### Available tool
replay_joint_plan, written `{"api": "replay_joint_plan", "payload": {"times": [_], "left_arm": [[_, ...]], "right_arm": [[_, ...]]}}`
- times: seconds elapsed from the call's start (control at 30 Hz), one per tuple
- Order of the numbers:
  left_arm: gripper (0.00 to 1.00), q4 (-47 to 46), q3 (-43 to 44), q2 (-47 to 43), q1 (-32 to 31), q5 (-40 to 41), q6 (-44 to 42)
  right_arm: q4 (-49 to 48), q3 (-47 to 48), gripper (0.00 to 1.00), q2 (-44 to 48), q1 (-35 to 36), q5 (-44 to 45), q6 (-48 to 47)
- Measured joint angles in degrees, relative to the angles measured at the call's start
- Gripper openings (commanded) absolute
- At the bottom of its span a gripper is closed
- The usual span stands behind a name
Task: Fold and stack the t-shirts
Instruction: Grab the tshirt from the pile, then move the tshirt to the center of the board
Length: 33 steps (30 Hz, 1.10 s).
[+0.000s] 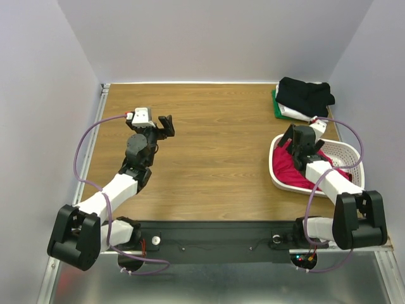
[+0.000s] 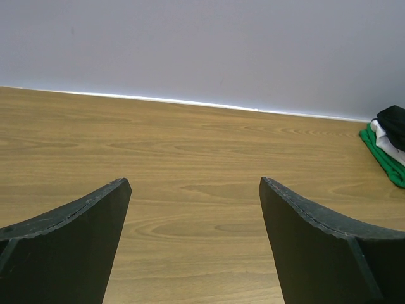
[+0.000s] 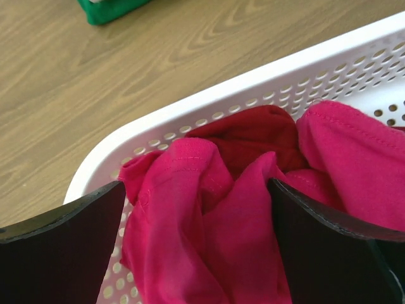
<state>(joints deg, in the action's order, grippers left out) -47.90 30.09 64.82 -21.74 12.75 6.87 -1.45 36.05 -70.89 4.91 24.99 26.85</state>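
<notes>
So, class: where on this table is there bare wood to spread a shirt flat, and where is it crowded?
Free: the table between the left gripper and the basket, back to the wall. Crowded: the far right corner holds the folded stack; the basket, under the right gripper, holds the pink shirt and darker red shirt.

Pink-red tee (image 3: 183, 240) is seen crumpled in the white basket (image 3: 209, 107), all bunched up w/ loose folds, not folded yet. Darker red tee (image 3: 253, 136) is tucked behind it, only partly shown. 3 folded tees are stacked at the table's (image 1: 209, 145) far right corner: black one (image 1: 305, 94) on top, white one (image 1: 295, 114) in the middle, green one (image 1: 276, 104) at the bottom.
</notes>
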Motion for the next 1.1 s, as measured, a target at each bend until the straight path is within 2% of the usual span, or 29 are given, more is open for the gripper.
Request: {"api": "replay_joint_plan", "payload": {"times": [0.07,0.1,0.17,0.2,0.27,0.3,0.33,0.5,0.63,0.8,0.9,1.03,1.1], "left_arm": [[0.96,0.28,-0.02,-0.44,0.0,0.46,0.0],[0.96,0.31,-0.02,-0.76,0.0,0.81,0.0],[0.96,0.28,0.0,-1.14,0.0,1.14,0.0],[0.96,0.26,0.0,-1.16,0.0,1.25,0.02],[0.96,0.42,-0.02,-1.16,0.0,1.36,0.02],[0.96,0.55,-0.02,-1.16,0.0,1.44,0.0],[0.96,0.55,0.0,-1.16,0.0,1.46,0.02],[0.97,0.76,-0.02,-1.16,0.0,2.71,0.0],[0.98,1.11,-0.02,-1.16,0.0,3.54,0.0],[0.98,1.09,0.0,-0.79,0.11,4.22,-0.02],[0.98,1.16,0.07,0.37,0.15,4.33,-0.04],[0.98,2.14,0.48,2.05,0.48,4.44,-0.09],[0.98,2.45,0.76,2.54,0.61,4.5,-0.15]], "right_arm": [[0.5,0.37,0.89,-1.2,0.0,0.09,0.15],[0.9,0.57,0.73,-1.68,0.0,0.09,0.2],[1.07,0.68,0.56,-1.92,0.0,0.17,0.42],[1.16,0.68,0.39,-1.92,0.0,0.17,0.35],[1.49,0.68,0.23,-1.86,0.0,0.42,0.48],[1.55,0.68,0.08,-1.77,0.0,0.59,0.68],[1.99,0.68,0.01,-1.29,0.0,0.7,0.7],[5.68,2.45,0.0,2.93,0.0,0.72,0.2],[8.79,9.68,0.0,5.33,0.0,0.7,-1.4],[10.4,23.08,0.0,5.46,0.04,-0.98,-4.35],[11.13,33.4,0.0,2.25,0.48,-3.72,-6.1],[10.67,47.87,0.0,-5.18,4.63,-6.19,-9.73],[10.93,54.75,0.0,-9.64,8.94,-6.64,-12.07]]}}
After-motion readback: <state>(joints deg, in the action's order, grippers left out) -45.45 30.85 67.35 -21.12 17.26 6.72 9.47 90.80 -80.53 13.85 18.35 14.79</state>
